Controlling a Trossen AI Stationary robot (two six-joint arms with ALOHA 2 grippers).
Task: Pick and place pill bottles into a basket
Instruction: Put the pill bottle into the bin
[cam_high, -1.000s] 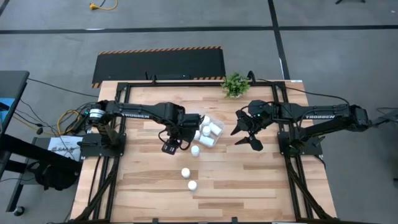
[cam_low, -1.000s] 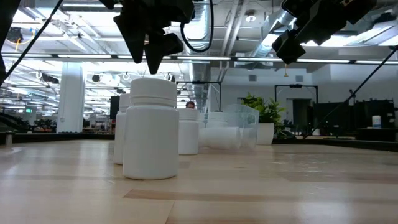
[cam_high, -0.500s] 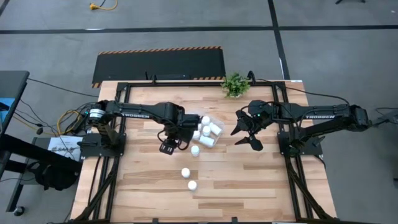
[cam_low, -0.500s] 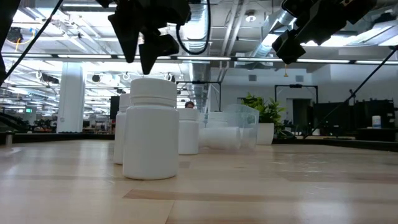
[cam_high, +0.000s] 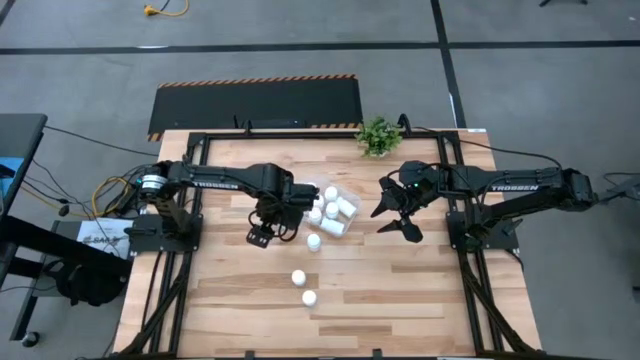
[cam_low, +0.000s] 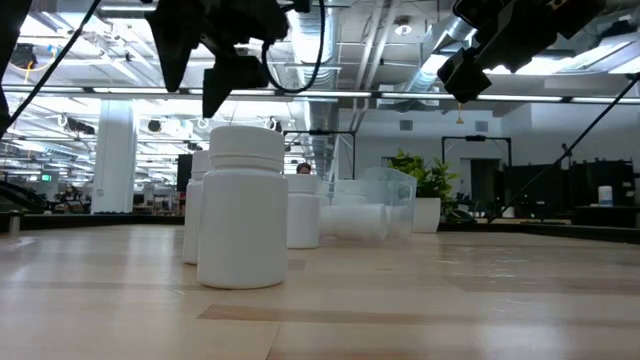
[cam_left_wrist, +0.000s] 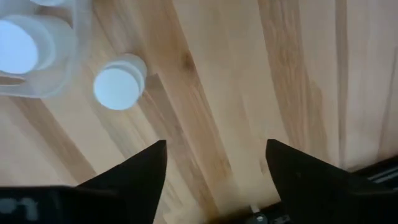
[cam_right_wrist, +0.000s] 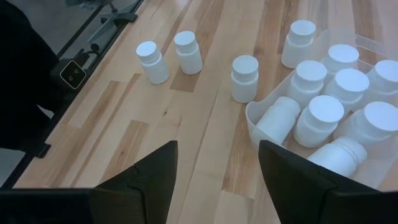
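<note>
Pill bottles (cam_right_wrist: 326, 118), clear basket (cam_right_wrist: 264, 134)

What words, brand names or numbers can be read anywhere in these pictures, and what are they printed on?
"TROSSEN": white letters on the dark left robot arm, high view.
"TROSSEN": white letters on the dark right robot arm, high view.
Small white cylindrical pill bottles: no labels visible.
Clear plastic rectangular basket: no text.
Green signs far back in the room, low view: too small to read.
</note>
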